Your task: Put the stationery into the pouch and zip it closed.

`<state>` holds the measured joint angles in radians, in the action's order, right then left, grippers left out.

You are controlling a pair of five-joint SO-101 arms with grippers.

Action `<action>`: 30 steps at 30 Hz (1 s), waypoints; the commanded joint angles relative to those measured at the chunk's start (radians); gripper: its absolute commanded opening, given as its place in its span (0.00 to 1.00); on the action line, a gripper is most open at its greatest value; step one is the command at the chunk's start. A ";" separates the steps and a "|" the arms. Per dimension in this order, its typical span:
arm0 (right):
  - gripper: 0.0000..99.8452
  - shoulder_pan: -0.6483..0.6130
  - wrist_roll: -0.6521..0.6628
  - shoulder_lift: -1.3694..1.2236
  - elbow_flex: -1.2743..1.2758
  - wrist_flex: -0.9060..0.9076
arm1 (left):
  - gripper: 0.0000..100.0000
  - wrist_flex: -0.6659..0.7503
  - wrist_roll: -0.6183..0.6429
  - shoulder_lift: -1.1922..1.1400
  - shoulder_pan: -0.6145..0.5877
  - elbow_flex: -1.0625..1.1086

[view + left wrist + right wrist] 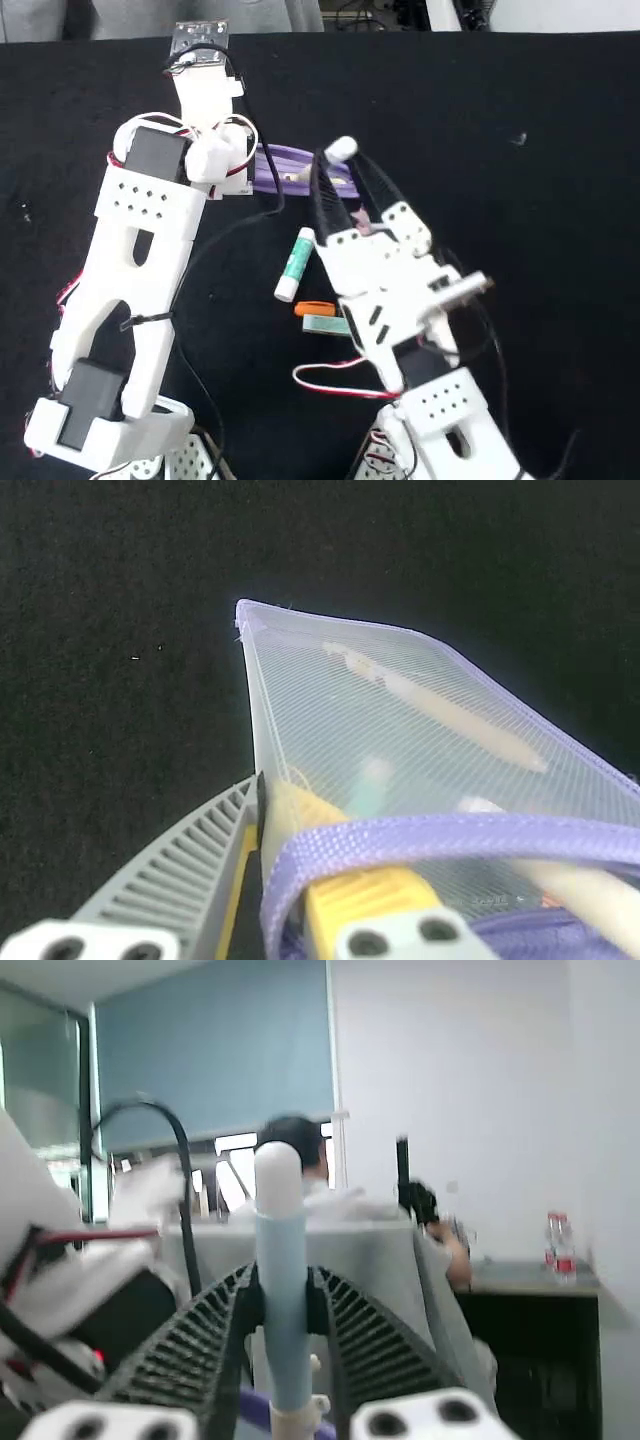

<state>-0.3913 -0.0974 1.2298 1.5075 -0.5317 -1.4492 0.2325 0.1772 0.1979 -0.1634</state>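
— Progress on the packing is asked about: how much can be counted as done?

— Part of it, it is judged. The pouch (288, 160) is lying toward the far edge of the worktop (520, 200), about midway along it. A long pale pen-like piece (450, 715) is seen through its mesh, with a few other shapes that cannot be made out. The purple zip edge is gaping, so the zip is not closed.

— And how are the grippers engaged?

— The left gripper (285, 875) is clamped on the pouch's open edge, which is caught between its fingers. The right gripper (285, 1300) is pressed together on a light blue pen (280, 1250) with a white cap. The pen is held upright just over the pouch, not yet inside.

— What is left to be done?

— The held pen is to be dropped in. Three things are lying near the middle of the worktop, on the near side of the pouch: a green-and-white glue stick (295, 263), a small orange piece (312, 308), and a pale green piece (327, 324) just beside the orange one. Those are to be loaded, and then the zip is to be drawn shut.
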 commanded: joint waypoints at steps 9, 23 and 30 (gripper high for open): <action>0.30 0.034 0.011 -0.229 -0.108 -0.018 | 0.03 0.021 0.009 0.012 0.012 0.004; 0.28 -0.086 0.180 -0.223 -0.116 -0.017 | 0.03 0.025 0.009 0.012 -0.016 0.002; 0.28 0.020 0.187 -0.022 -0.286 0.443 | 0.03 0.029 0.003 0.012 -0.137 -0.024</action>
<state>-0.4250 0.0806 1.1024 1.3648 -0.3460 -1.4400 0.2325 0.1772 0.1212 -0.1542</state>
